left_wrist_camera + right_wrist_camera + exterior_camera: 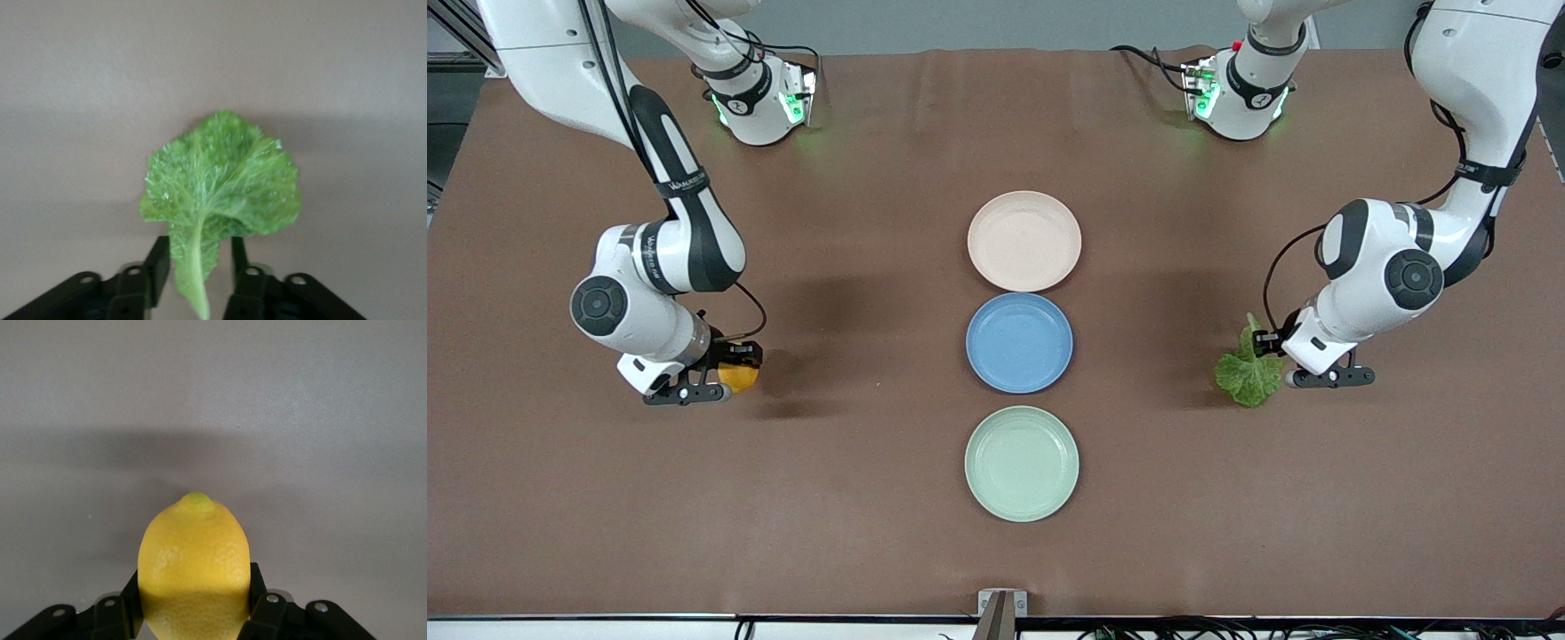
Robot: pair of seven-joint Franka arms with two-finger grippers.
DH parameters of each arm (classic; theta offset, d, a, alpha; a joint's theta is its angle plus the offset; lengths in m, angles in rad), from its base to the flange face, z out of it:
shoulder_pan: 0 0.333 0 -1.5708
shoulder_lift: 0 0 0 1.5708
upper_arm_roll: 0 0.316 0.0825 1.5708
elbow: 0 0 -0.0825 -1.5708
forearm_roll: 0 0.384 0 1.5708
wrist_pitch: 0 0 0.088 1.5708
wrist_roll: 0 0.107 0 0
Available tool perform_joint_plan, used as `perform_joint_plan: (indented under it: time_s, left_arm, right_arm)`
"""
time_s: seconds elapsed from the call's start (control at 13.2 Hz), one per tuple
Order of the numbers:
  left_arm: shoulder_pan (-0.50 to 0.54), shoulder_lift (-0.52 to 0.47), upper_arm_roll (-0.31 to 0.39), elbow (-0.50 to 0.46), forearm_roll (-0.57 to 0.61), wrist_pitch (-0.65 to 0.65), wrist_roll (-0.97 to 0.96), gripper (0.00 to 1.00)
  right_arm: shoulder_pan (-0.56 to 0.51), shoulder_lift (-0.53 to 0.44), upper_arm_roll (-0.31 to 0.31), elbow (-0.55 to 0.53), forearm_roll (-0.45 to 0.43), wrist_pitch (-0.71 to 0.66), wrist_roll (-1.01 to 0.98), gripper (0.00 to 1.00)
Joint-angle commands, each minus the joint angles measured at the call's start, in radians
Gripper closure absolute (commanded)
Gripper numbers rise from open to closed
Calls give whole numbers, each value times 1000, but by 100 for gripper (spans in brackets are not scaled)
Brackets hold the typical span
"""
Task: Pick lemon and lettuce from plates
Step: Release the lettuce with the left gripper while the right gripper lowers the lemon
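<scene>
The smooth oval yellow lemon (193, 570) is clamped in the right gripper (725, 378) over the right arm's table edge. The crinkled green lettuce leaf (217, 187) is pinched by its rib in the left gripper (1272, 351) over the left arm's edge; that thin rib could slip. All three round plates (1024, 240) (1021, 462) are left bare mid-table.

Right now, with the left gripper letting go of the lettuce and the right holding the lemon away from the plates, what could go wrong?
The left gripper pinches the lettuce only by its thin stem, so the leaf could slip or tear. The right gripper grips the smooth, rounded lemon near one end; it might squirt out and roll across the table.
</scene>
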Motion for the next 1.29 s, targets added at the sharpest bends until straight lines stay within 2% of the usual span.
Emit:
perform_joint_plan:
  time_s: [0.0,0.3,0.61,0.76,0.99,1.06,1.14,1.22]
  left_arm:
    - [-46,-88,-12,99,-4,-136,-123,0]
    - [-80,-108,-15,351,-2,-429,-126,0]
    - [-79,-106,-12,578,-1,-631,-114,0]
    - [-73,-132,-12,617,-2,-678,-86,0]
    - [-71,-206,-9,618,-1,-704,-25,0]
    - [-70,-233,-6,618,-2,-728,4,0]
    - [-70,-249,-3,618,-2,-750,50,0]
    - [-65,-272,-2,618,-5,-786,100,0]
  right_arm:
    - [-38,-1,23,-39,13,22,-61,100]
    - [-37,14,24,-95,13,111,-61,100]
    - [-35,38,24,-98,13,117,-61,100]
    - [-34,42,24,-109,13,116,-60,100]
    - [-34,45,24,-111,13,101,-58,96]
    - [-34,45,24,-109,13,88,-57,80]
    - [-35,45,24,-105,13,84,-54,33]
    - [-38,43,24,-102,13,82,-57,1]
